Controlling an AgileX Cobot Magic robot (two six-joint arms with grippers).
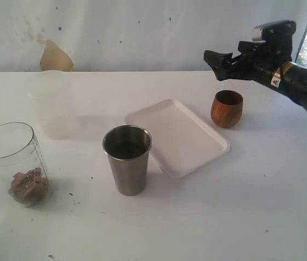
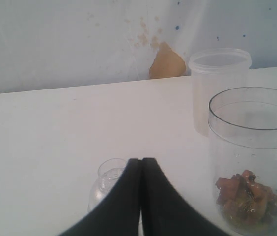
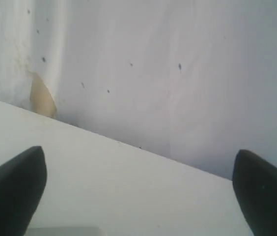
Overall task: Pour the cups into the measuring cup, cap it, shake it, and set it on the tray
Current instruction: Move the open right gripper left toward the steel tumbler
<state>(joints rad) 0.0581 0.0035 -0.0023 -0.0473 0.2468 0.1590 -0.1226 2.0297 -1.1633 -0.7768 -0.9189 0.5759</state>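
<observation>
We see the right gripper [image 1: 214, 64], fingers spread wide and empty, hanging above the wooden cup [image 1: 227, 109], which stands clear of them beside the white tray's [image 1: 180, 133] right edge. The left gripper's [image 2: 141, 162] fingers are pressed together on nothing, the clear measuring cup [image 2: 251, 157] just beside them near the desk's [image 1: 224, 217] left edge.

The measuring cup [image 1: 13, 160] is standing at the near left of the table [image 1: 251, 206], with pieces [image 1: 28, 185] lying in its bottom. The tub [image 1: 53, 103] is standing just behind it, farther back. The steel tumbler [image 1: 127, 159] is standing near the centre. The tray [image 1: 178, 136] is lying to its right and farther off. The wooden cup [image 1: 227, 109] is standing beyond the tray's far right corner.
</observation>
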